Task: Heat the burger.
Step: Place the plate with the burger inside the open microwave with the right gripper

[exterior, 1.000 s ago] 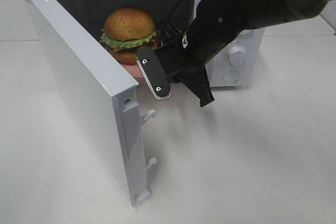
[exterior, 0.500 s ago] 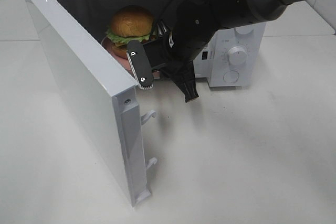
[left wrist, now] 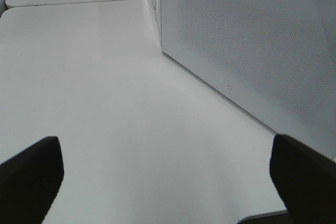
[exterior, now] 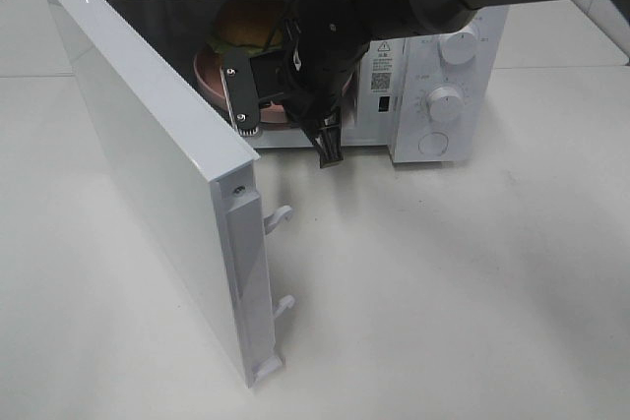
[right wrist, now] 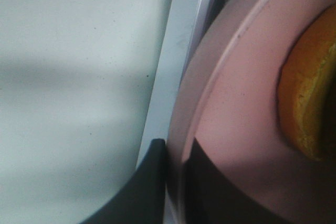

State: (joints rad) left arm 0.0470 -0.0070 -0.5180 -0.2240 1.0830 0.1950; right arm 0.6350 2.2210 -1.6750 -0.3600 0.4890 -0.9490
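The burger [exterior: 241, 25] sits on a pink plate [exterior: 209, 68] inside the open microwave [exterior: 433, 56], mostly hidden behind my right arm. My right gripper [exterior: 285, 97] reaches into the cavity. In the right wrist view this gripper [right wrist: 177, 182] is shut on the pink plate's [right wrist: 236, 103] rim, with the burger's bun [right wrist: 310, 103] at the frame edge. My left gripper [left wrist: 168, 177] is open over bare table, with nothing between its fingertips [left wrist: 31, 171]; it does not show in the exterior high view.
The microwave door [exterior: 148, 145] stands wide open, swung out toward the front left, with its latch hooks [exterior: 279, 215] on the near edge. Control knobs [exterior: 445, 100] are on the right panel. White table [exterior: 443, 292] surrounds the oven.
My right arm has moved back and left, carrying the plate with the burger from the microwave's mouth deeper into the cavity. The left gripper has not changed.
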